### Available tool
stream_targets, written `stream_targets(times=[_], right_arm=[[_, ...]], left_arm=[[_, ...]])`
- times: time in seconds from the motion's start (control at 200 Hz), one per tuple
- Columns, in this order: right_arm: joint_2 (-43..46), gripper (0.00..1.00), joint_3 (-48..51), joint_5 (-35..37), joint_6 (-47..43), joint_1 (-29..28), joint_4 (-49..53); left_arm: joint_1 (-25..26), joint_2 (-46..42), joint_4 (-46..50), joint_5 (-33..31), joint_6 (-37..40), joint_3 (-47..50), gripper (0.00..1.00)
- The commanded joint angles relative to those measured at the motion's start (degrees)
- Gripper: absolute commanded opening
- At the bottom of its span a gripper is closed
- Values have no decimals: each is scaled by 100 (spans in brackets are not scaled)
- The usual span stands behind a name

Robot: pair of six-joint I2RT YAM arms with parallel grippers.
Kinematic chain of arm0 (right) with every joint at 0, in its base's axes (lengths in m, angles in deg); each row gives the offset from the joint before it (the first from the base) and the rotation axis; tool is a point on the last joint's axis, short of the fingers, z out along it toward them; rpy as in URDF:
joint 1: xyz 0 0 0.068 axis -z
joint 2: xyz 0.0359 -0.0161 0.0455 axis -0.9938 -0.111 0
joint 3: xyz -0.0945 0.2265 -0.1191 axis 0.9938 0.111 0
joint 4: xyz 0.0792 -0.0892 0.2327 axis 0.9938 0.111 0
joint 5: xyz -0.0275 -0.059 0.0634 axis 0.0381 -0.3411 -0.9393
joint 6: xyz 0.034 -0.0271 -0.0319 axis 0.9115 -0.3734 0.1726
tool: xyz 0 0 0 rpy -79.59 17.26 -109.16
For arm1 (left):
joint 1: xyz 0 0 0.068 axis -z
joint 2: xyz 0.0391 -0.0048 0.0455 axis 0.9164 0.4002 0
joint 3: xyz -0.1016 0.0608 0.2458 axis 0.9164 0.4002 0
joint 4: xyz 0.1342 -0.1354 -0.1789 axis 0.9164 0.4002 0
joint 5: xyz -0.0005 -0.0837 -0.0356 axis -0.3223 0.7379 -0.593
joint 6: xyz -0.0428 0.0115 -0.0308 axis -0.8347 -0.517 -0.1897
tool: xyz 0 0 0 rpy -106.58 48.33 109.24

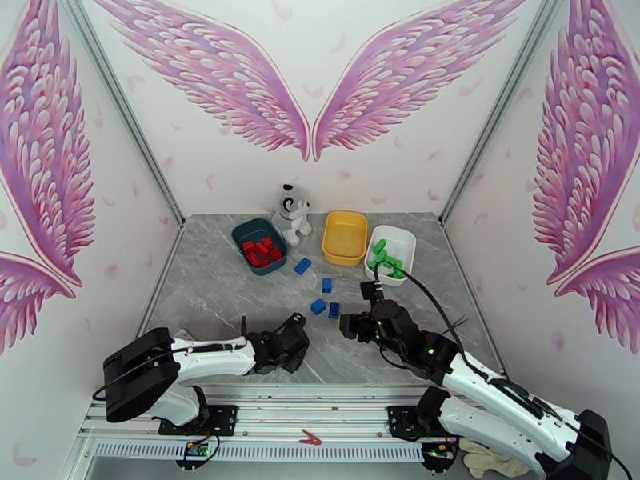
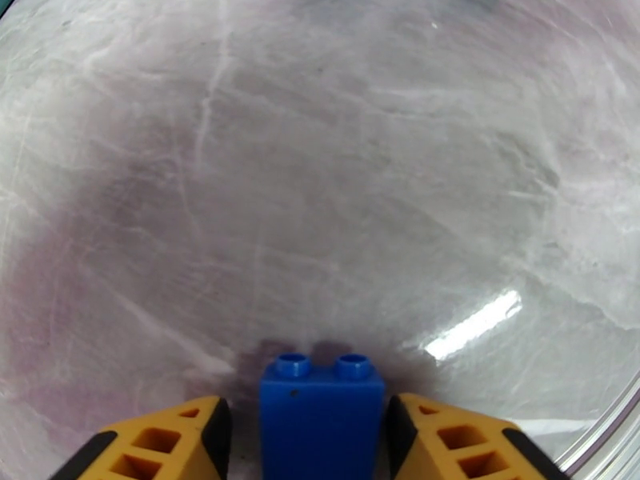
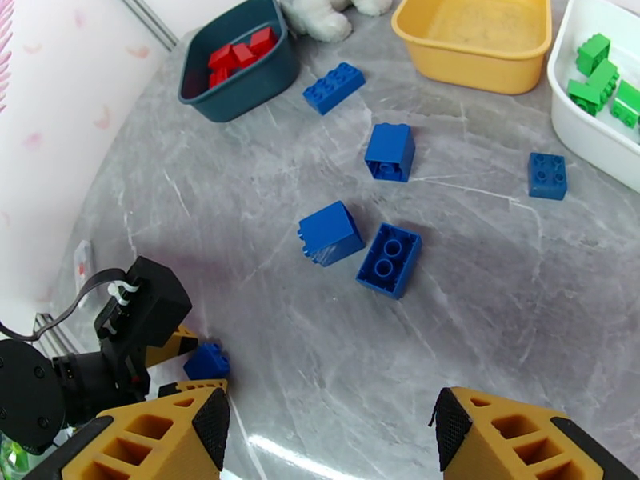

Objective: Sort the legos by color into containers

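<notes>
Tubs of smooth, round-cornered plastic sit well ahead of both claws: the teal tub (image 1: 240, 231) holds red bricks (image 1: 260, 251), the white tub (image 1: 405, 234) holds green bricks (image 1: 385, 254), and the yellow tub (image 1: 346, 216) stands between them. The left claw (image 2: 308, 414) stands narrow around a studded blue brick (image 2: 320, 426) on the glossy grey marbled table (image 3: 496, 314), with a thin gap at its left finger, so I cannot tell whether it grips. The right claw (image 3: 328, 438) hangs wide above the table, with five loose blue bricks (image 3: 390, 260) ahead of it.
</notes>
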Motion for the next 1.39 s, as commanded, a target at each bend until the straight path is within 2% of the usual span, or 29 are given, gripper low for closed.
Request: stream_targets(times=[0.0,0.175,0.36,0.53,0.67,0.81,1.015,1.39], right_arm=[[87,74,22,153,54,-60,22],[70,73,103,209,80,-56,-12],[81,73,314,403,112,-59,-85],[-269,74,470,365,115,-63,-412],[-746,74,464,439,67,-38,-711],[-1226,75,451,428,45,274,-1026],[-1665,73,545,-315,138,923,-1552],[-1110,73,832,-504,275,1047,-1510]], left_arm=[[53,203,147,85,81,-215,47],[58,163,97,-146,20,-235,37],[-100,-492,-35,-107,42,-129,35],[-592,-1003,-508,531,301,-301,35],[-1176,-884,-1110,1256,469,-773,35],[-1667,-265,-1593,1700,473,-1583,35],[-2200,1309,-1901,2136,214,-3313,33],[-2819,4278,-1947,2928,-466,-6730,33]])
